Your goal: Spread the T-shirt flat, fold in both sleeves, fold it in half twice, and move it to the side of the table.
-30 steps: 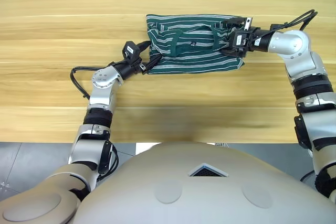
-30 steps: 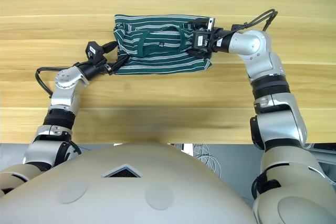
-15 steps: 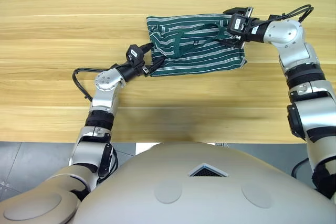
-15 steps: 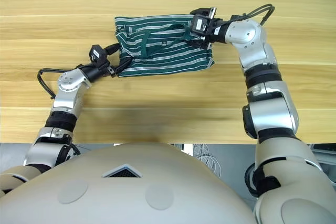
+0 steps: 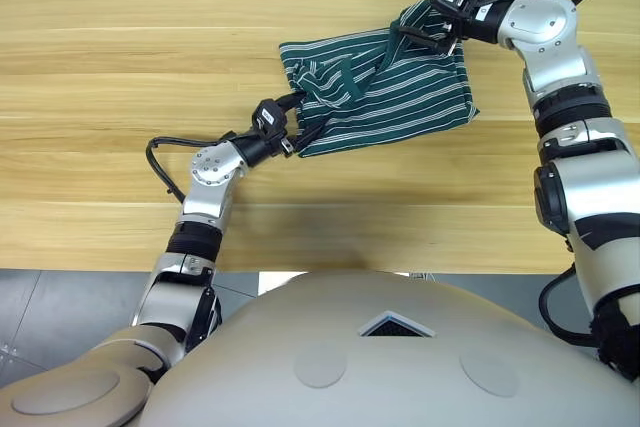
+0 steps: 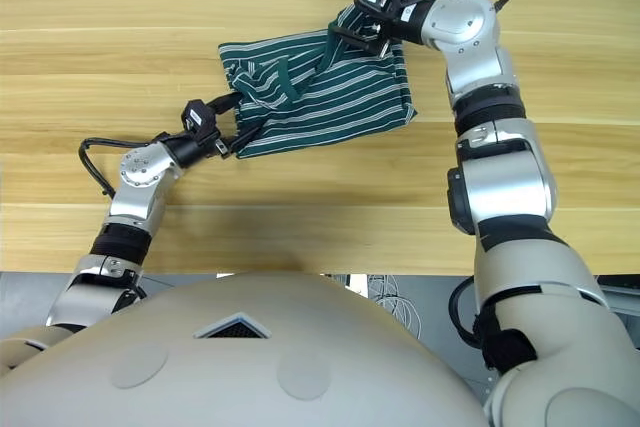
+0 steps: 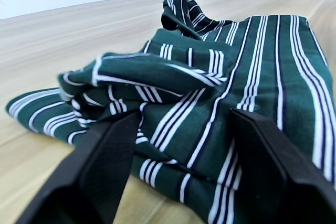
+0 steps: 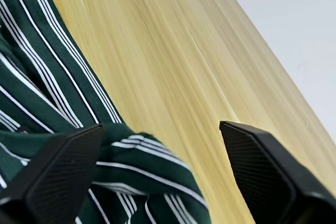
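The green striped T-shirt lies bunched and partly folded on the wooden desk, far from the robot and right of centre. The left pincer sits at the shirt's near left corner, its fingers spread apart with the fabric edge between them. The right pincer is at the far right corner, where the cloth rises towards it. Its fingers stand apart, one touching a fold.

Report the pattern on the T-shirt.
The dark green fabric T-shirt has thin white stripes in small groups, clearest in the left wrist view.
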